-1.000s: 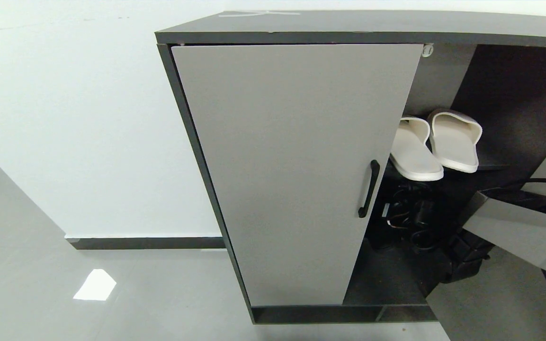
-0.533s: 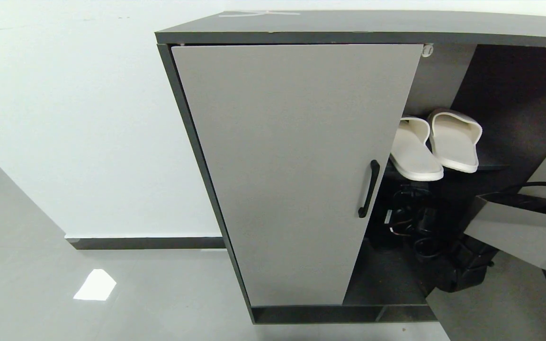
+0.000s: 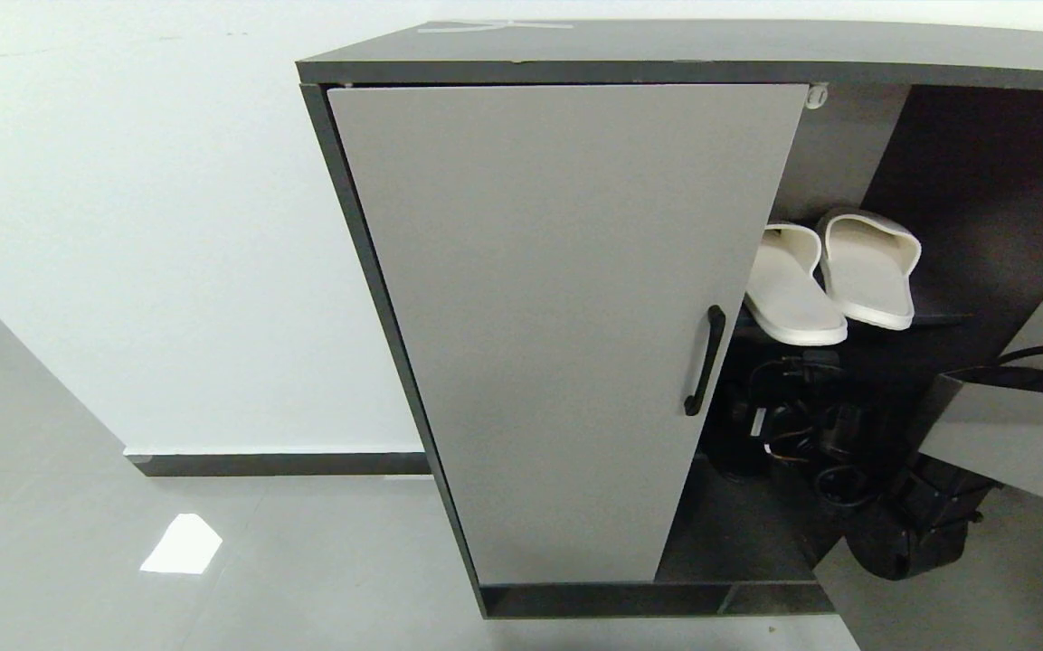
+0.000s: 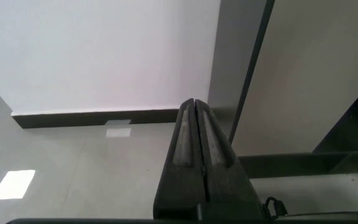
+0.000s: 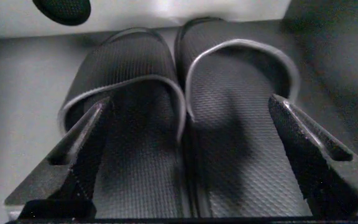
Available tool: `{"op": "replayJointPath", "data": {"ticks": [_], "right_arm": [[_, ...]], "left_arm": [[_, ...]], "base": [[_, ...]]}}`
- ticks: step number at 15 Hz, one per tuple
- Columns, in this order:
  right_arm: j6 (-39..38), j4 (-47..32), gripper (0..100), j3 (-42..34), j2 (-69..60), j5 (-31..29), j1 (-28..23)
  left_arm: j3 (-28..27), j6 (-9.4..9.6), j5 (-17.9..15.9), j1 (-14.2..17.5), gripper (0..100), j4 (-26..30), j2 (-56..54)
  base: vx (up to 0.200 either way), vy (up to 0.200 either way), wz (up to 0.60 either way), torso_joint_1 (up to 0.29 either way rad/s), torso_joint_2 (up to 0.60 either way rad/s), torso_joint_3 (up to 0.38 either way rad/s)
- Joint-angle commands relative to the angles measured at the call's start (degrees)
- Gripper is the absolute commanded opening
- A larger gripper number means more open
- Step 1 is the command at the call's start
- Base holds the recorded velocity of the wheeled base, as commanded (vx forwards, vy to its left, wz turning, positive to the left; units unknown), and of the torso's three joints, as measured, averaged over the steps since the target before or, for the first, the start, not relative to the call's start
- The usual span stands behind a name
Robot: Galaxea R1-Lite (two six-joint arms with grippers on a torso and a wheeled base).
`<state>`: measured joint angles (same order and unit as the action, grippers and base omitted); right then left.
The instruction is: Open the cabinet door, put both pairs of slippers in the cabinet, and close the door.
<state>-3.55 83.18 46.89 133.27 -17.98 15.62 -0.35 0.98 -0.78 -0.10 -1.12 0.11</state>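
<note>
— While the right gripper (image 5: 189, 104) sits in the bottom bay of the cabinet (image 3: 666, 50), where do the dark slippers (image 5: 229, 87) lie from it?

— Straight ahead of it, side by side, flat on the bottom board. Its fingers (image 5: 82, 149) are spread wide, one outside each slipper, so the pair sits between them. It grips nothing that I can see. Whether a pad brushes an outer edge, I can't tell.

— Which way do they run?

— Lengthwise away from the wrist, heels nearest the gripper and strapped toes deeper in. The reach and the slippers share one line.

— And the other pair?

— The white slippers (image 3: 829, 280) are above the gripper, on the shelf (image 3: 937, 318).

— Then the stowing looks done.

— I'd say so. What's left is the open door (image 3: 1019, 443), which hangs behind the gripper on the arm's outer side. I'd guess the gripper must back out straight along the slippers' length, because a sideways swing could drag one.

— Which arm takes the door?

— The right, I reckon, since it's just beside it. The left gripper (image 4: 194, 106) is well off beyond the closed door (image 3: 557, 316), held back in front of the cabinet, pointing toward its far corner. Its fingers are pressed together on nothing.
</note>
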Motion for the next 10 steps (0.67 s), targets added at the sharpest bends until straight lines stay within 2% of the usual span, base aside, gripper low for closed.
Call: {"op": "replayJointPath", "data": {"ticks": [1,4,10], "right_arm": [[0.5,0.1,100,-3.9,-4.9,0.1,0.0],[2.2,2.5,100,-11.6,-10.1,0.1,0.7],[2.2,4.6,100,-26.7,-26.8,2.0,6.0]], "left_arm": [[0.0,-0.01,0.0,0.0,0,0.0,0.0],[0.0,-0.01,0.0,0.0,0,0.0,0.0],[0.0,-0.01,0.0,0.0,0,0.0,0.0]], "base": [[0.0,0.0,0.0,0.0,0.0,0.0],[0.0,0.0,0.0,0.0,0.0,0.0],[-0.2,0.0,0.0,0.002,0.0,0.002]]}}
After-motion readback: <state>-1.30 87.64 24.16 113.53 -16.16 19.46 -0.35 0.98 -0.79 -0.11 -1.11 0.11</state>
